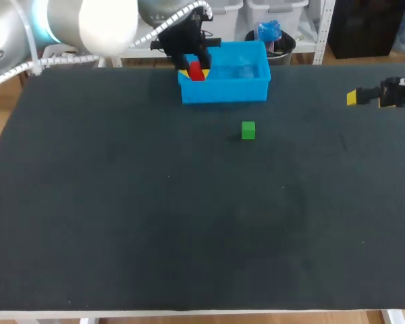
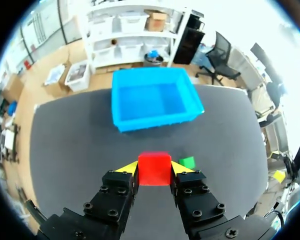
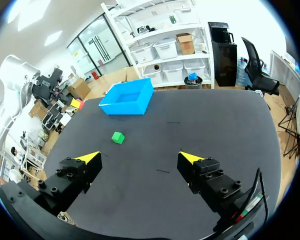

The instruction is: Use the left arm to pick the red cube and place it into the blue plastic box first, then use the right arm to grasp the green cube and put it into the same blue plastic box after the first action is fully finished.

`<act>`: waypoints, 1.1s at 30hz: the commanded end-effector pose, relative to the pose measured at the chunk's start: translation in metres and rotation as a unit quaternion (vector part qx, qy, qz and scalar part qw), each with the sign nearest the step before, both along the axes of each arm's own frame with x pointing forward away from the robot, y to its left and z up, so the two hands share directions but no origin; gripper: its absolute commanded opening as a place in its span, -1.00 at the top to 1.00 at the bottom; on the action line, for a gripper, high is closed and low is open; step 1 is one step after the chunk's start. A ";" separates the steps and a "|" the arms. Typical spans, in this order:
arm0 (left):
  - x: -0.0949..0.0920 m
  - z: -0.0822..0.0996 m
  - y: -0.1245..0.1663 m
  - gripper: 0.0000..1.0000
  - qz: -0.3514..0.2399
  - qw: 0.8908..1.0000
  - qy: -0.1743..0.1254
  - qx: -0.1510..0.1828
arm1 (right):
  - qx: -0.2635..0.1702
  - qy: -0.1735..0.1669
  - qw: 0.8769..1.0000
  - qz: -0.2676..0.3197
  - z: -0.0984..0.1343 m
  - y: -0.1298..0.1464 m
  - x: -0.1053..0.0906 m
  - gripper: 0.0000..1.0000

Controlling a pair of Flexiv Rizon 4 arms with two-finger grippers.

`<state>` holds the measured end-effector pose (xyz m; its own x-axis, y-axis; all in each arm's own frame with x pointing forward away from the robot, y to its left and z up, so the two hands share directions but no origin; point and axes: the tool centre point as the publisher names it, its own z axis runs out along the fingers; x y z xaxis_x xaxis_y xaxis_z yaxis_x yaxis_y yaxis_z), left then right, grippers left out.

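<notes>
Left gripper (image 2: 154, 169) grips the red cube (image 2: 153, 168) (yellow tips either side); blue plastic box (image 2: 155, 102) ahead.

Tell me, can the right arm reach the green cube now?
Probably yes: only bare table lies between the open right gripper and the green cube, and the left gripper holds the red cube off near the blue box.

cube (image 1: 248, 130) on the table (image 1: 121, 202) before the box (image 1: 223, 91).
</notes>
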<state>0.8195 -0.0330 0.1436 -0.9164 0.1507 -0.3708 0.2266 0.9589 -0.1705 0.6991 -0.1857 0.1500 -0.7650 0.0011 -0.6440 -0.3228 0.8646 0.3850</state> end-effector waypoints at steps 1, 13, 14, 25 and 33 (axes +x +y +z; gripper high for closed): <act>-0.009 -0.003 0.012 1.00 -0.018 0.999 -0.023 -0.038 | -0.001 0.000 1.000 -0.001 0.000 0.000 0.000 -1.00; -0.009 -0.003 0.012 1.00 -0.018 0.999 -0.023 -0.038 | -0.001 0.000 1.000 -0.001 0.000 0.000 0.000 -1.00; -0.009 -0.003 0.012 1.00 -0.018 0.999 -0.023 -0.038 | -0.001 0.000 1.000 -0.001 0.000 0.000 0.000 -1.00; -0.009 -0.003 0.012 1.00 -0.018 0.999 -0.023 -0.038 | -0.001 0.000 1.000 -0.001 0.000 0.000 0.000 -1.00; 0.028 -0.001 0.003 1.00 -0.050 0.996 -0.048 -0.056 | -0.001 0.000 1.000 -0.001 0.000 0.000 0.000 -1.00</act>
